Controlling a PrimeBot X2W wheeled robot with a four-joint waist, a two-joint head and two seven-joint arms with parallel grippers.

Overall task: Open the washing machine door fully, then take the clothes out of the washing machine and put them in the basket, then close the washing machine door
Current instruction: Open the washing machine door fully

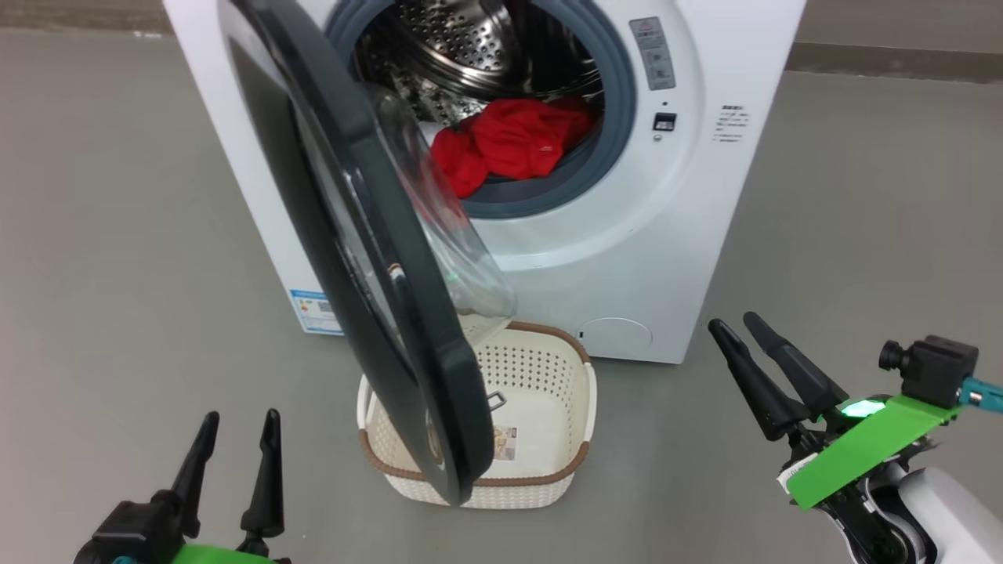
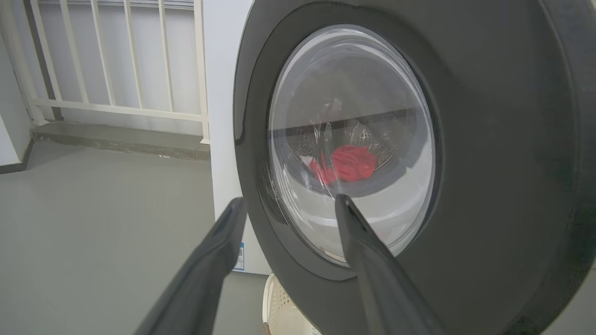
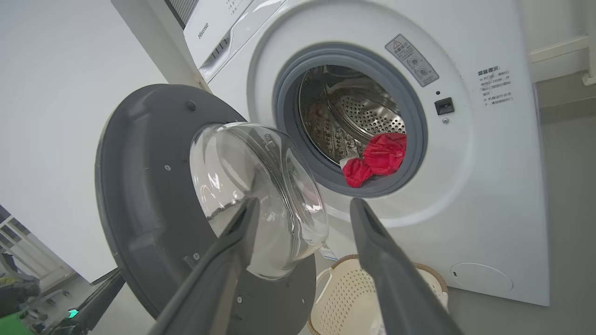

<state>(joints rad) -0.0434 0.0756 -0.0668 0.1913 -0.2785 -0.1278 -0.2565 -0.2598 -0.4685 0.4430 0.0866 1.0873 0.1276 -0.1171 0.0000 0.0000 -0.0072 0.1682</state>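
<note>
Head view: the clothes (image 1: 517, 141) lie bunched at the front lip inside the washing machine (image 1: 689, 235), above the basket (image 1: 541, 364); soft, light and floppy by the look, so pinch a raised fold; left gripper (image 1: 241, 415) and right gripper (image 1: 733, 319) both gape wide, holding nothing.

Utility or laundry corner indicated: white front-loading washing machine (image 1: 689, 235) set directly on plain grey floor (image 1: 117, 235), blank white wall (image 3: 56, 116) alongside, white barred railing (image 2: 116, 60) seen beyond, basket (image 1: 541, 368) placed at machine's foot.
</note>
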